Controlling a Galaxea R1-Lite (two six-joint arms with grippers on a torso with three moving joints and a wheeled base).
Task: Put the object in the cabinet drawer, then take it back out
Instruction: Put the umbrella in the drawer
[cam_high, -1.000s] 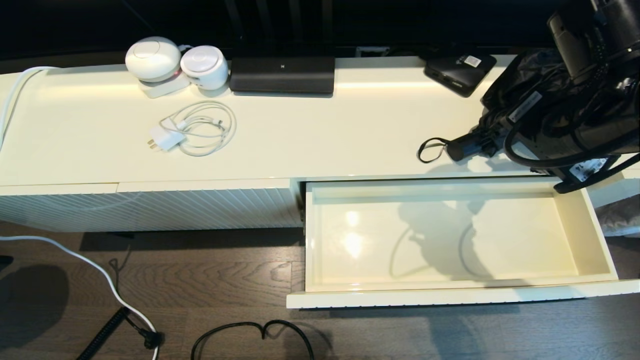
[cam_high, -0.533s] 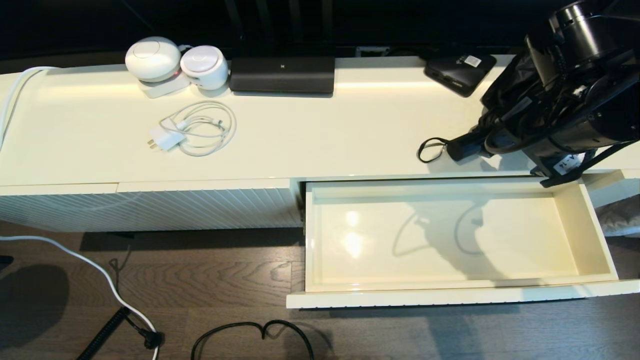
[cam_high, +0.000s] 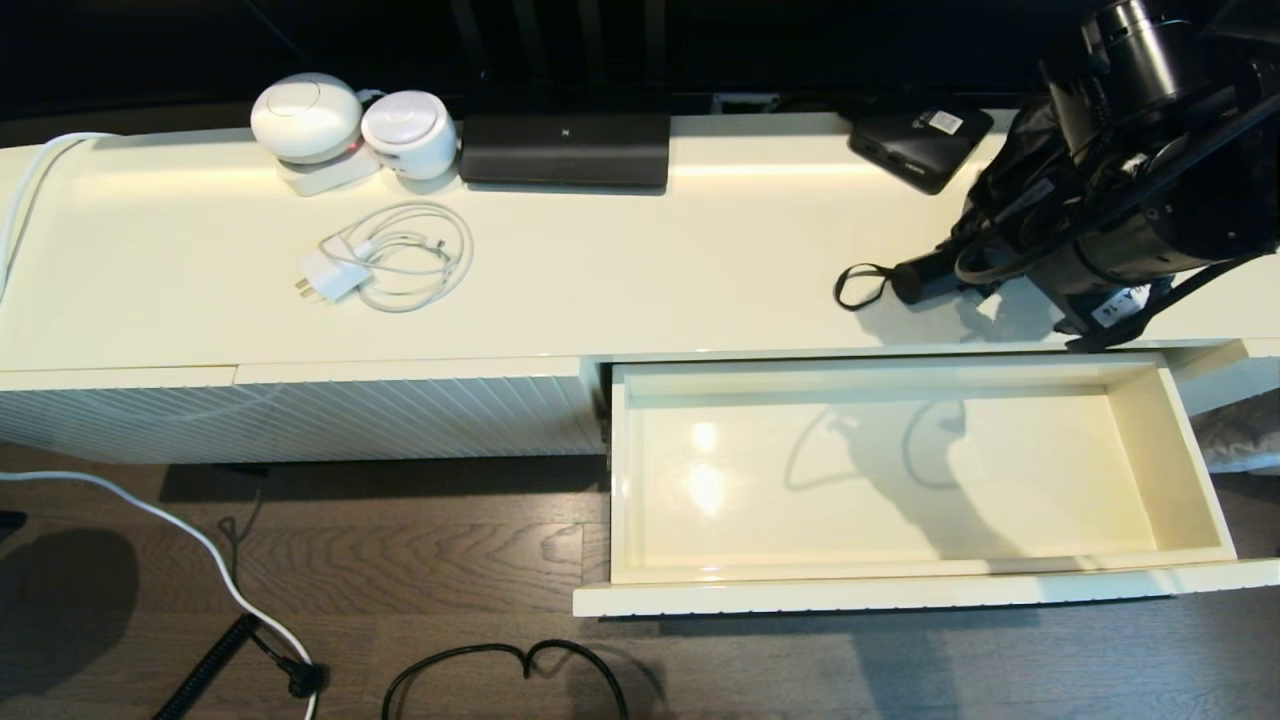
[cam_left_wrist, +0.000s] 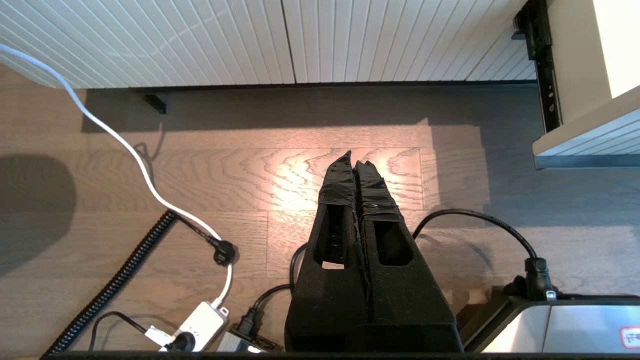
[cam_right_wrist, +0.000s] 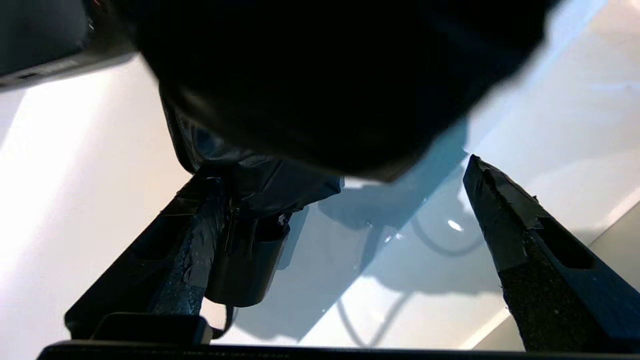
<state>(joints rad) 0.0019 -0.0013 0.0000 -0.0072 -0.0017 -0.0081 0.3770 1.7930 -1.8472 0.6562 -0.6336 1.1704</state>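
So the wide shallow cream-white drawer with the glossy inside (cam_high: 1190, 470) is pulled out on the right and has nothing in it, which tells me we're at the "put it in" half, right at the pickup. The black compact folding umbrella with loose shiny fabric (cam_high: 1000, 190) is lying on the cream cabinet top (cam_high: 640, 270) at the far right, just behind the drawer, short black handle (cam_high: 925, 280) and thin wrist loop (cam_high: 858, 287) pointing left.

The right gripper (cam_right_wrist: 345, 200) is down over it with fingers spread wide. One finger sits right against the handle end and the bunched fabric, the other is well off to the side with bare cabinet top between them. Nothing pinched yet, I'd say.

Next it needs to close on the body, lift, and bring it toward the near side over the drawer. That floppy fabric looks slippery.

Left gripper (cam_left_wrist: 354, 165) is parked low over the wood floor (cam_left_wrist: 150, 175), fingers pressed together.
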